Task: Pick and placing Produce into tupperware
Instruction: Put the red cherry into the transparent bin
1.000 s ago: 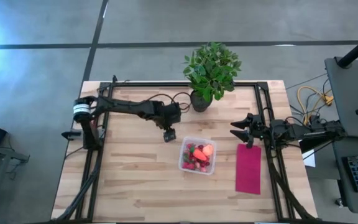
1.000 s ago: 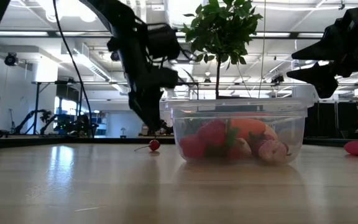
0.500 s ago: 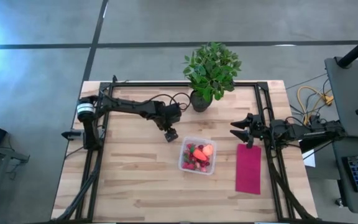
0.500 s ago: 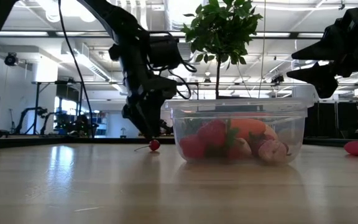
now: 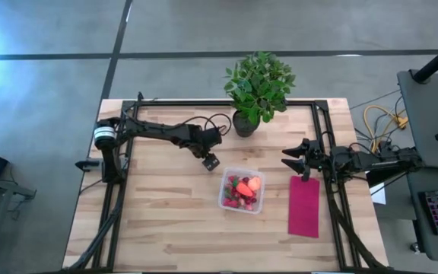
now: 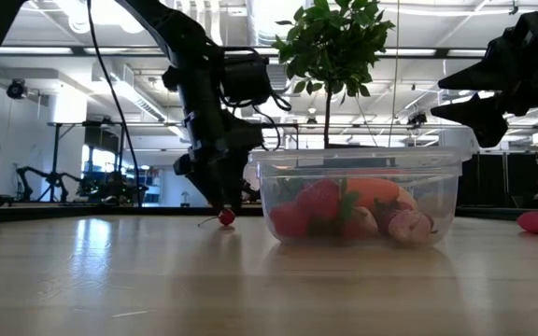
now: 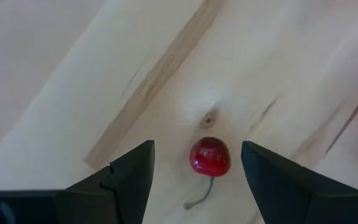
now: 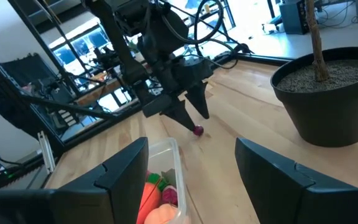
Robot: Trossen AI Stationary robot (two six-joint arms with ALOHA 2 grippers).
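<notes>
Small round red cherry with a thin green stem [image 7: 209,157] lying on the pale wooden plank desk [image 5: 158,221], just beside the shallow clear plastic rounded-square tupperware [image 5: 242,190] on the side toward the left arm, not inside it. Left hand [image 7: 197,168] lowered right over the cherry, dark fingers [image 7: 129,174] spread apart with one on each side of the fruit, neither touching it. Seen from desk level as a red dot [image 6: 225,217] beneath the dark fingertips of that hand [image 6: 215,191], close to the container wall [image 6: 358,201]. Inside the tupperware: red strawberry-like pieces [image 5: 236,193], a round orange-pink fruit [image 5: 254,183] and an orange-red piece with a green top [image 6: 372,193]. Right hand [image 5: 295,161] hanging above the desk near the right edge, fingers parted and holding nothing, over the far end of the flat magenta rectangular cloth [image 5: 304,207]. Leafy green plant in a dark pot [image 5: 255,91] at the far desk edge
</notes>
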